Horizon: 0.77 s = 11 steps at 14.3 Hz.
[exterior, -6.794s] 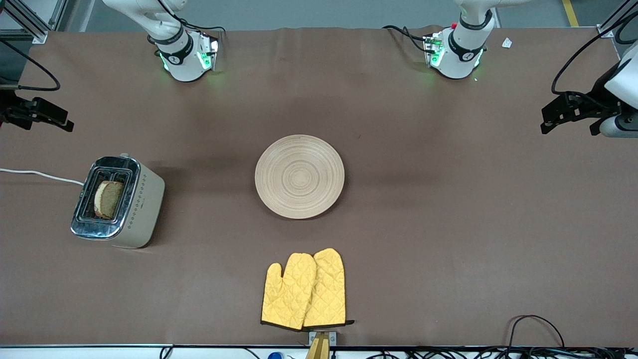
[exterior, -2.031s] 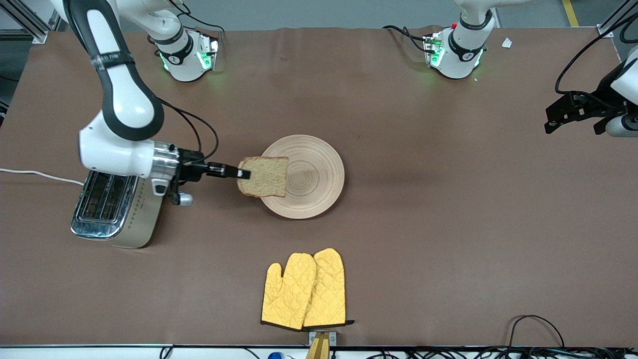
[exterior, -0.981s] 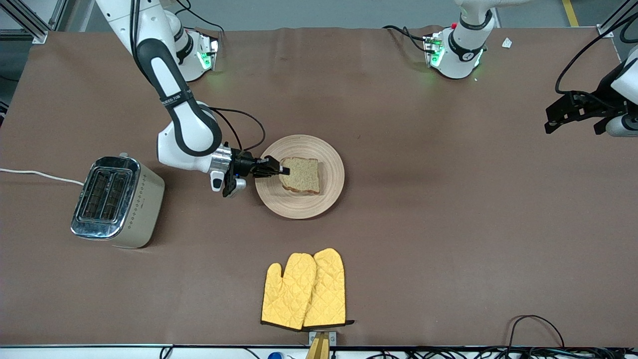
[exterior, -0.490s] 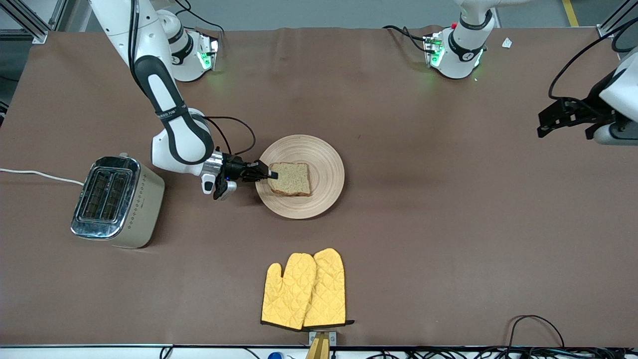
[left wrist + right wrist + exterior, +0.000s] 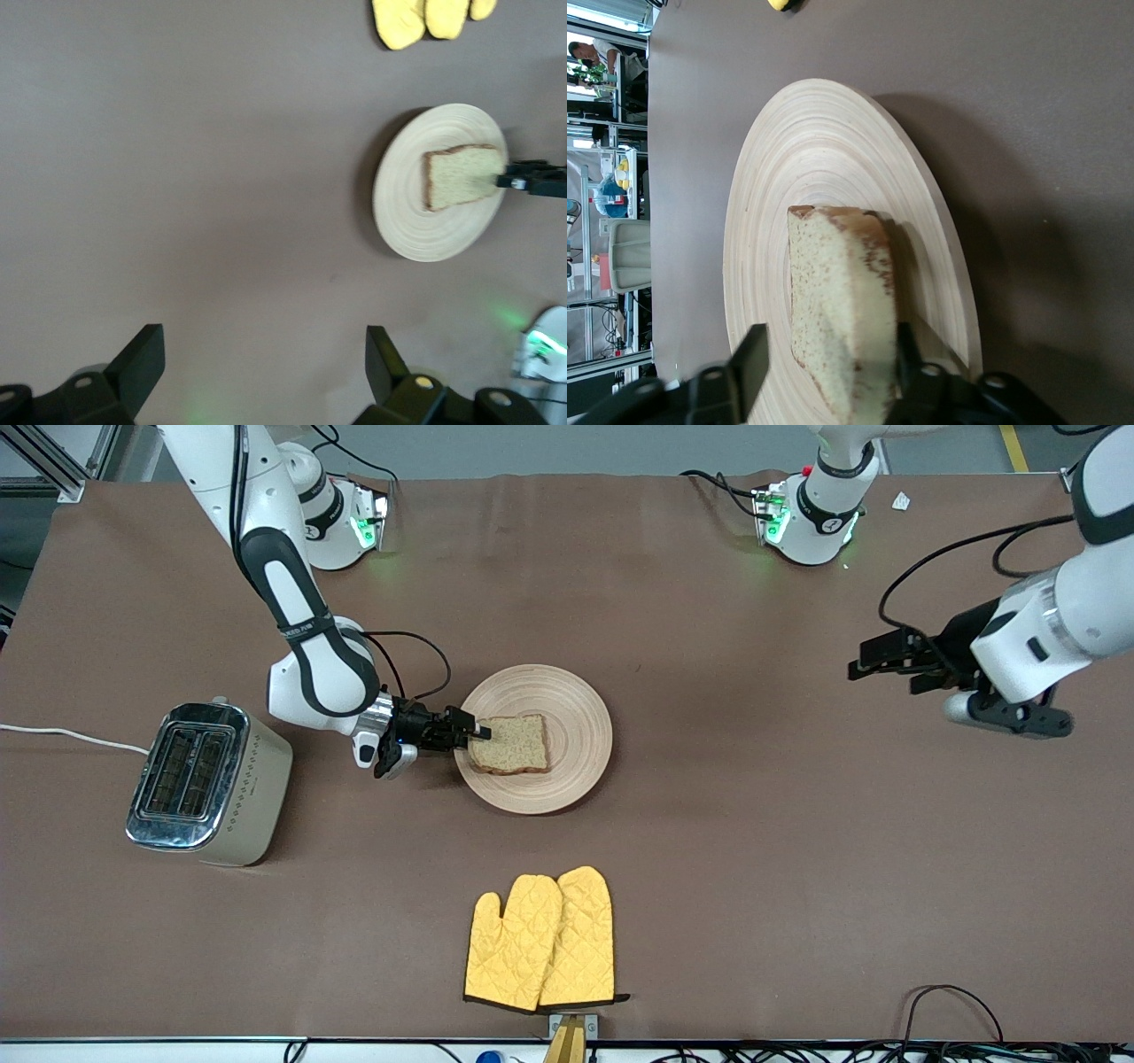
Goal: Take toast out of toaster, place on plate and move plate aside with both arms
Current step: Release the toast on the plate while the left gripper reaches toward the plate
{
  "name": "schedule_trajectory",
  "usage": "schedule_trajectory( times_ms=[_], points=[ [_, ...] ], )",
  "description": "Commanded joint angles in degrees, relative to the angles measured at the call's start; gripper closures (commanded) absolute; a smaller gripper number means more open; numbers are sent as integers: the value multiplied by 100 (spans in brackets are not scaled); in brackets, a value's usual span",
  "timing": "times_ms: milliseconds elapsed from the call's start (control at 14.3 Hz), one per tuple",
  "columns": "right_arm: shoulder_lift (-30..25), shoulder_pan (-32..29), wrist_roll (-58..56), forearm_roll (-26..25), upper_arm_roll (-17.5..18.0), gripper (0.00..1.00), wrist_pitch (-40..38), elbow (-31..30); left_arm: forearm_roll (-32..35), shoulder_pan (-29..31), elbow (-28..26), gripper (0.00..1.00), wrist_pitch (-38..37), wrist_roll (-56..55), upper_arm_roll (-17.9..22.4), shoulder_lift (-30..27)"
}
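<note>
The toast lies on the plate at the table's middle, near the rim toward the right arm's end. My right gripper is low at that rim. In the right wrist view its jaws stand open around the toast: one finger touches the slice, the other stands apart from it over the plate. My left gripper is open and empty over bare table toward the left arm's end. Its wrist view shows the plate and toast some way off from the left gripper.
A steel toaster with empty slots stands toward the right arm's end of the table. A pair of yellow oven mitts lies nearer to the front camera than the plate. A brown cloth covers the table.
The right gripper carried the toast from the toaster to the plate, lowered it, and its jaws have opened. The left arm has swung in from the table's end toward the plate.
</note>
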Motion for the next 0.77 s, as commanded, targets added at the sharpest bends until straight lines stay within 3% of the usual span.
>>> schedule_trajectory(
  times_ms=[0,280,490,700],
  points=[
    [-233,-48,-11,211,32,3,8,-230,-506,43,-513,0,462,120,2,74],
    [-514,-109,201,158,15,1,-27,-238,-1446,51,-1138,0,1052,1208,2,574],
    [-646,-197,201,132,23,1,-124,-265,-2062,-36,-1455,0,1482,1289,-32,785],
    [-760,-425,262,-52,15,1,-229,-256,-2493,-80,-1525,0,1955,1360,-321,1215]
  ],
)
